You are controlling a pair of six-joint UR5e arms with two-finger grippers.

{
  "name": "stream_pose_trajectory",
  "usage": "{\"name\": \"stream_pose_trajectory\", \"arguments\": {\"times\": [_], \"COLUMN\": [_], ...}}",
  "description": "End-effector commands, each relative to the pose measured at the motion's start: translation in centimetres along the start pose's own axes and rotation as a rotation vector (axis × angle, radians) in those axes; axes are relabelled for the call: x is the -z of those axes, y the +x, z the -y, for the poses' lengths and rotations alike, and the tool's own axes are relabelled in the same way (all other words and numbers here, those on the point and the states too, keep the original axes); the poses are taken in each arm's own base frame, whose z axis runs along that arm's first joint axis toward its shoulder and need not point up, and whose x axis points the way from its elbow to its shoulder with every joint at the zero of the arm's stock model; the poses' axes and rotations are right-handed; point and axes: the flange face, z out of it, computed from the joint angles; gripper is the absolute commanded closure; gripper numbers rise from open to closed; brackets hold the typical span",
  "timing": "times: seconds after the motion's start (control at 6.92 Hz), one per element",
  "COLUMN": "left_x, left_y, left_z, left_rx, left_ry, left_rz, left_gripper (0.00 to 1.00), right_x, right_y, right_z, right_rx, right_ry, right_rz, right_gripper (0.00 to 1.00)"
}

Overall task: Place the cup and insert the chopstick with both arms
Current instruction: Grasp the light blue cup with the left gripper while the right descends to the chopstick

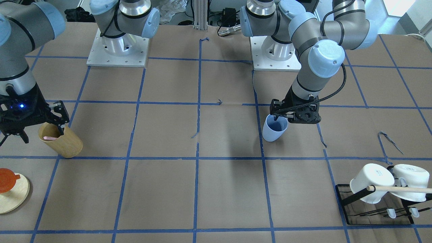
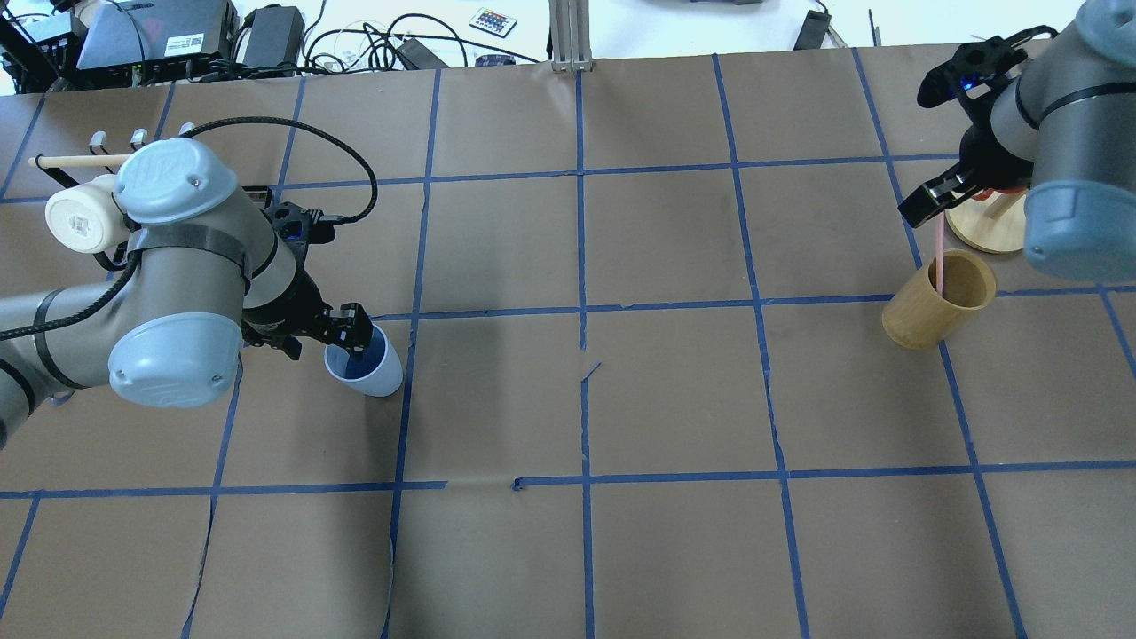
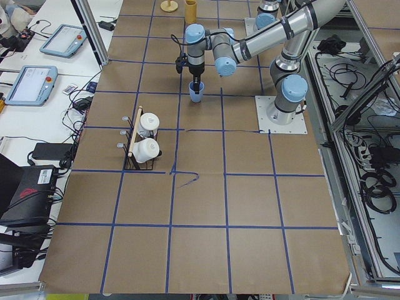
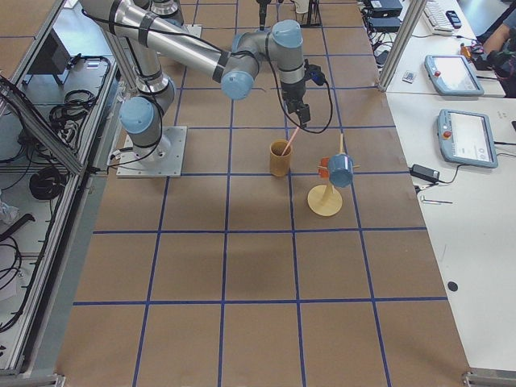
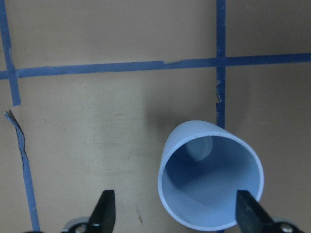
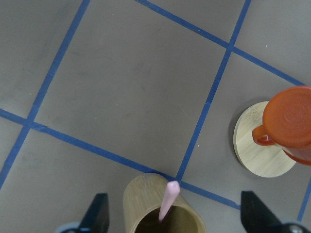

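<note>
Our left gripper (image 5: 175, 195) hangs over the cup (image 1: 274, 131) with its jaws spread wide. In the left wrist view one finger (image 5: 249, 211) sits at the right of the rim, and the front view suggests it dips just inside the mouth, while the other stands well clear on the opposite side. Nothing is pinched. The cup stands mouth up on the brown table (image 2: 674, 390), on its left half beside a blue tape line, well apart from the right arm's work.

At the right side, our right gripper (image 6: 175, 195) hovers just above a tan wooden holder (image 6: 138, 199), its jaws likewise spread. The pink chopstick (image 6: 166, 200) leans in that holder with its top poking up between the fingers, touched by neither as far as we can see. An orange mug (image 6: 291, 116) on a round wooden stand sits near the holder.

We judge the cup as yet to be picked up, since it stands unheld, so the step in hand is picking up the cup and the chopstick. The next move calls for the right gripper to sink a little, centre on the stick's top and close on it, then draw it up along its lean so the holder does not tip. Then comes a long carry leftward, and the left gripper must place the cup and clear its mouth
</note>
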Motion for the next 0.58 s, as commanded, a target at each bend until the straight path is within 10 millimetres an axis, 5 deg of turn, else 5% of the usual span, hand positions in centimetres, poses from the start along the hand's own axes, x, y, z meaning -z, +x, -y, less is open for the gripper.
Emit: {"name": "stream_pose_trajectory", "arguments": {"times": [0.0,0.14,0.43], "left_x": [-1.41,-1.88,-1.72], "left_y": [0.01,-0.02,-0.06], "left_z": [0.03,0.34,0.67], "left_rx": [0.035,0.038,0.039], "left_ry": [-0.028,-0.028,-0.021], "left_rz": [-0.006,-0.007,-0.008], "left_gripper": [0.51,0.56,0.85], "right_x": [-1.62,-1.47,-0.96], "right_y": [0.03,0.08,0.28], "right_z": [-0.23,-0.20,-0.08], "right_rx": [0.003,0.004,0.004], "right_ry": [0.002,0.001,0.003], "right_rz": [0.002,0.001,-0.008], "right_gripper": [0.36,0.51,0.73]}}
